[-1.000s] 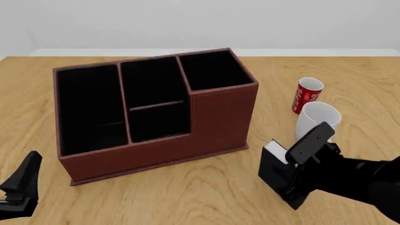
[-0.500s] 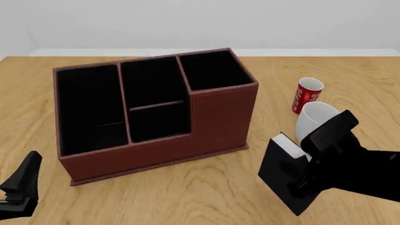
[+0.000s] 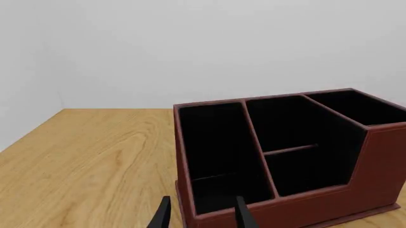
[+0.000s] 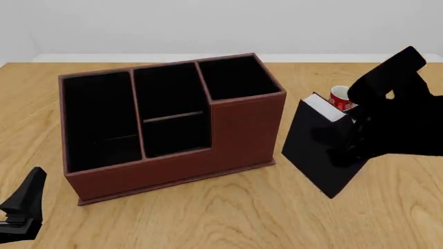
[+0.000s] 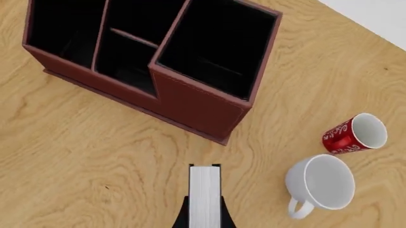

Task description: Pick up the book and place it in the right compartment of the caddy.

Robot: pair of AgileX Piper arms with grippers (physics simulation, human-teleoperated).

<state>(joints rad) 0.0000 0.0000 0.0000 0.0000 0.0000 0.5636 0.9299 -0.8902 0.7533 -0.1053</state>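
Front view: right pincer (image 4: 346, 137) pinching book (image 4: 315, 150), book tilted, clear of desk (image 4: 207, 212), just right of caddy (image 4: 173, 124). Red can (image 4: 339, 97) peeks behind pincer, white script on it unreadable. Right wrist view shows white page edges (image 5: 205, 194), white mug (image 5: 320, 183), can mouth, right compartment (image 5: 216, 45) well ahead of pincer. Left pincer (image 3: 201, 216) spread, idle, caddy's long section just ahead.

Simulated desk, wooden tabletop (image 4: 207, 218), blank white wall (image 3: 190, 47)

front high, wrists low/overhead (sharing caddy (image 4: 173, 124))
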